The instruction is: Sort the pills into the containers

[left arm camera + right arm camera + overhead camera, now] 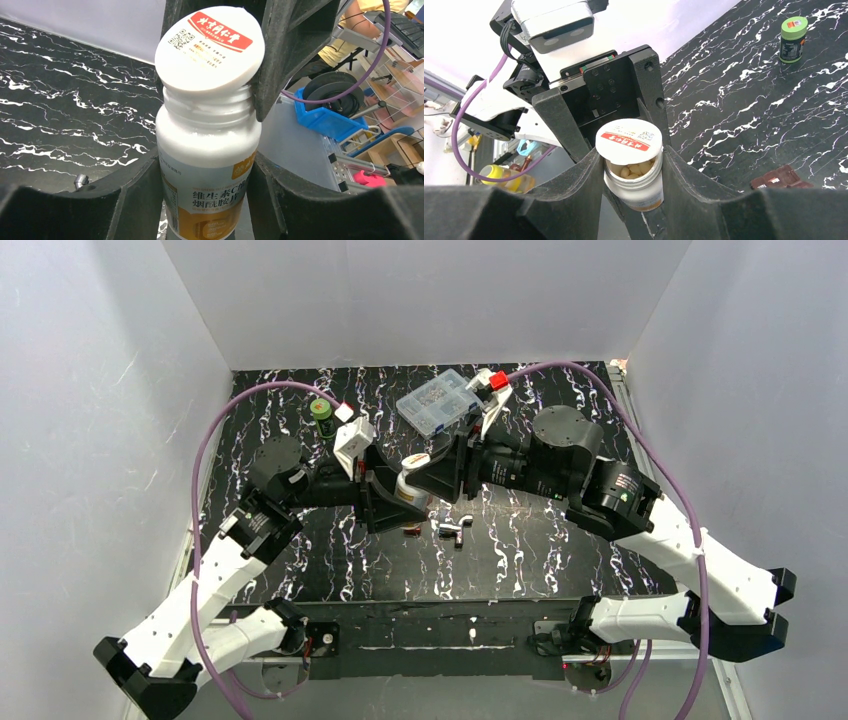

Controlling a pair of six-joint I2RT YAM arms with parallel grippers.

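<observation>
left hand (205, 167) clamped on the bottle (207, 140), right hand (631, 152) clamped on its tilted cap (210, 47): a jerk could spill pills (631, 170) onto the desk (60, 100) below.

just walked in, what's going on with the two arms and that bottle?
The left gripper is clamped on the body of a white plastic pill bottle with an orange label. The right gripper grips the bottle's round white cap with a red label, which sits tilted on the neck, so pale pills show inside. The small dark red-brown rectangular case lies on the black marbled table. The clear plastic compartment box sits at the back.
</observation>
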